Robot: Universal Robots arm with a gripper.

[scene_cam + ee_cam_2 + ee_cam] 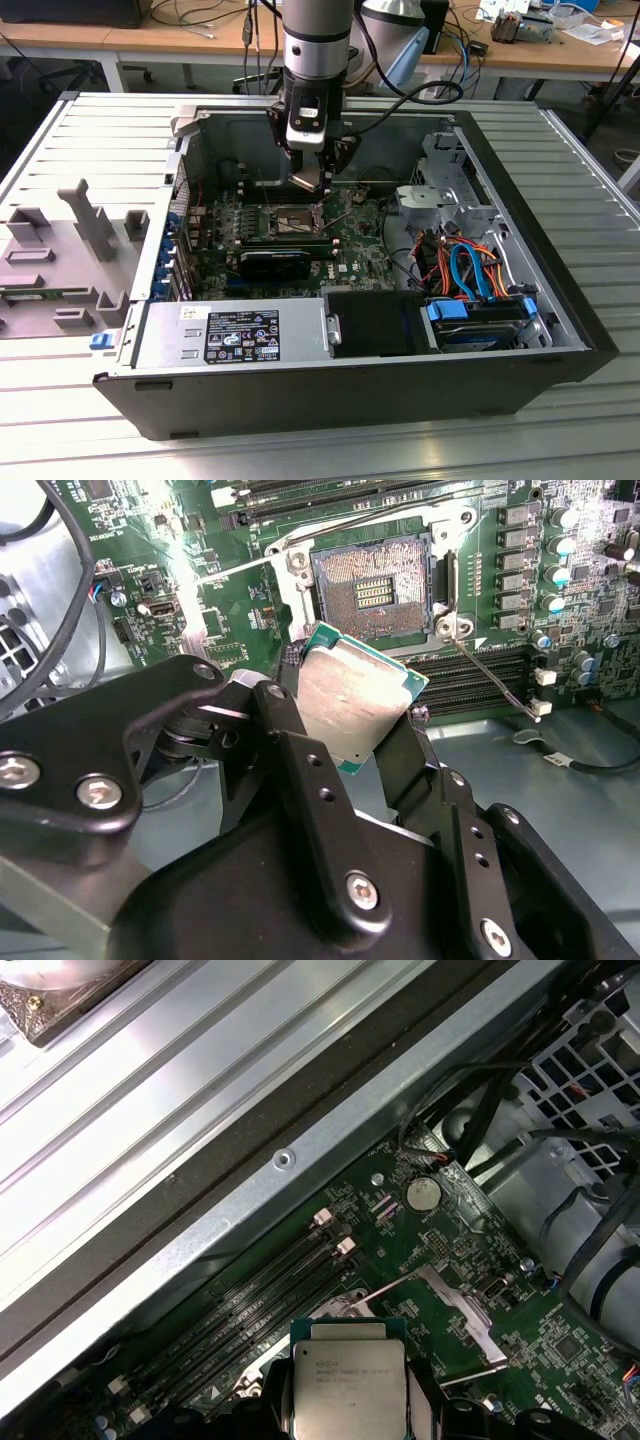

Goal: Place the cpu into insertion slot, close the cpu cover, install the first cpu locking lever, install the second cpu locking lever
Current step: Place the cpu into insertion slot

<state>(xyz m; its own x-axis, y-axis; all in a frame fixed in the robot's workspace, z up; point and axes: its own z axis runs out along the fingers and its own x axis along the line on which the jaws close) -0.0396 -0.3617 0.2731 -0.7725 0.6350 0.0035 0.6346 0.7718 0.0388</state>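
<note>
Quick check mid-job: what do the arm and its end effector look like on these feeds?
The arm is a silvery-grey cylinder with a dark band, ending in a black wrist block that carries a small white module. Black cables loop off beside it. The end effector is matte black, built of angular linked bars fastened with silver screws.
</note>
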